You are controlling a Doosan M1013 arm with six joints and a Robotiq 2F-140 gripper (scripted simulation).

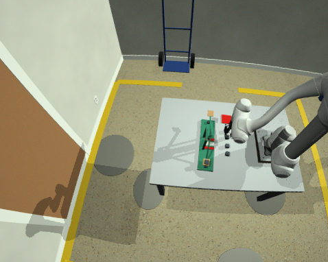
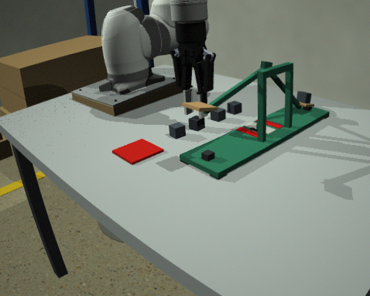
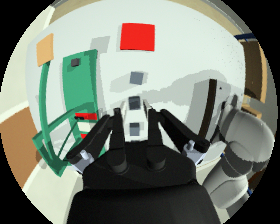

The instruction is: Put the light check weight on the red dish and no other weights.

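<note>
My gripper (image 2: 195, 109) (image 3: 134, 105) (image 1: 227, 131) is partly open and empty. It points straight down, with its fingertips just above a dark cube weight (image 2: 196, 123) (image 3: 134, 102), the second in a row of several on the table. Another weight (image 2: 177, 130) (image 3: 136, 78) lies nearer the flat red dish (image 2: 138, 150) (image 3: 138, 36) (image 1: 226, 118); two more weights (image 2: 217, 115) (image 2: 234, 107) lie beyond. The green rocker balance (image 2: 255, 140) (image 1: 206, 147) is tilted. Its near tan pan (image 2: 200, 106) (image 3: 45, 50) is raised and empty. Its far pan carries a weight (image 2: 303, 97). A small black block sits on the green base.
The arm's base plate (image 2: 123, 98) stands at the back of the grey table (image 2: 258, 220). Brown boxes (image 2: 46, 69) stand off the table's left. The balance's upright frame (image 2: 262, 104) rises right of my gripper.
</note>
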